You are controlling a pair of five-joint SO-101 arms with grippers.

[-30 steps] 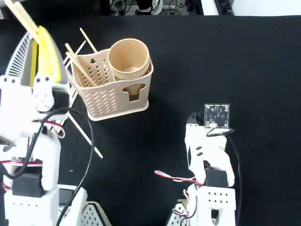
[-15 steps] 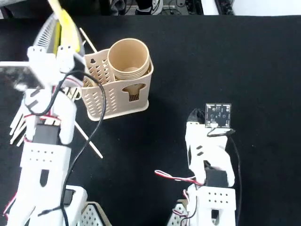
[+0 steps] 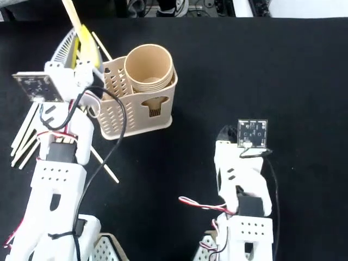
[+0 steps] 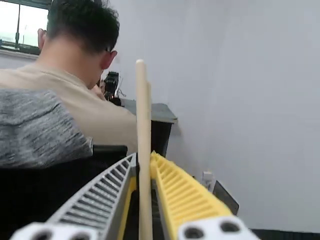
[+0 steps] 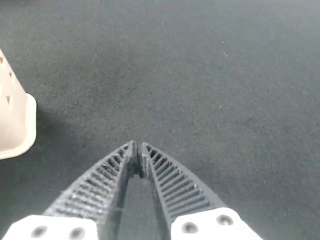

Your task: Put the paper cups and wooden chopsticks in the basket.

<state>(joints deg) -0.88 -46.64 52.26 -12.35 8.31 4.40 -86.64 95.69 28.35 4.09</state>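
My left gripper (image 3: 78, 39) is raised beside the beige basket (image 3: 136, 111), just off its left wall, and it is shut on two wooden chopsticks (image 3: 71, 12) that point up past its fingers. In the left wrist view those chopsticks stand clamped, one behind the other, between the grey and yellow fingers of the left gripper (image 4: 144, 161). Stacked paper cups (image 3: 149, 68) stand inside the basket, with a few chopsticks (image 3: 101, 48) leaning in its left compartment. Several loose chopsticks (image 3: 24, 138) lie on the table left of the arm, and one chopstick (image 3: 104, 165) lies in front of the basket. My right gripper (image 5: 138, 149) is shut and holds nothing, low over bare table.
The black table (image 3: 261, 70) spreads out right of the basket. My right arm (image 3: 242, 168) is folded at the front right. A corner of the basket (image 5: 14, 117) shows in the right wrist view.
My left arm has swung from the far left toward the basket, carrying the two chopsticks. The loose chopsticks on the table came into sight. The right arm stayed still.
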